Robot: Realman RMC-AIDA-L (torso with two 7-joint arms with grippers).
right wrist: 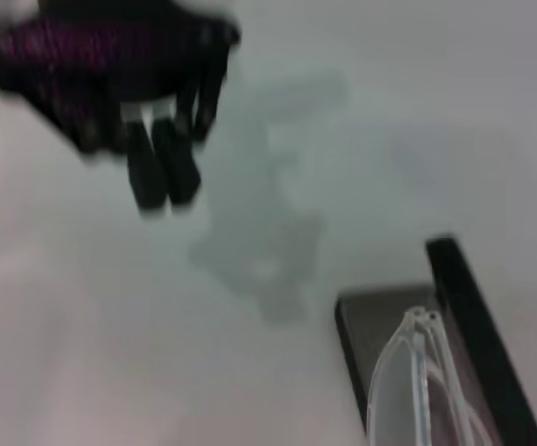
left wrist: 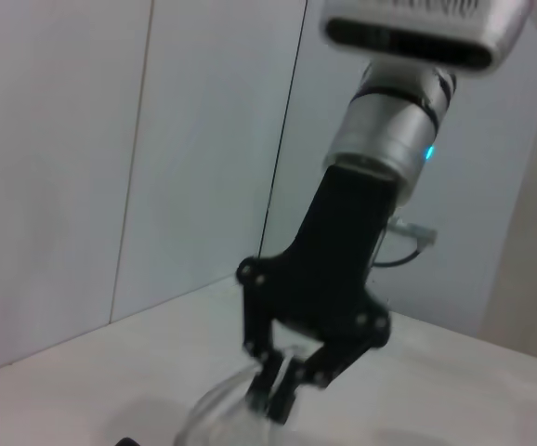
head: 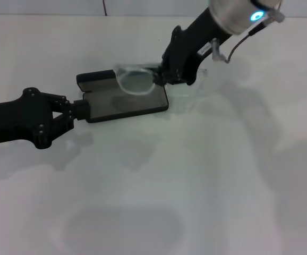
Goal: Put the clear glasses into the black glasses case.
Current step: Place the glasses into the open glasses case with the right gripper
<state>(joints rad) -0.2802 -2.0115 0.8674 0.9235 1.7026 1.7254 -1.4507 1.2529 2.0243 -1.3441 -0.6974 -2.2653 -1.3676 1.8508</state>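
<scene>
My right gripper (head: pixel 161 76) is pinched on the clear glasses (head: pixel 135 81), whose long axis runs from 9 to 3 o'clock over the open black glasses case (head: pixel 124 103), just below it toward 7 o'clock. My left gripper (head: pixel 79 110), fingers closed on nothing above the case's 9 o'clock end, hovers clear of it over the white table (head: pixel 206 175), which I judge gives room to lower them.

White tabletop (head: pixel 196 186) fills the scene, matte, with soft grey shadows and faint smudgy patches on it. Behind it a pale wall (left wrist: pixel 64 139) of flat panels, thin dark vertical seams (left wrist: pixel 282 139) between them. Light even and diffuse, no hard glare.
</scene>
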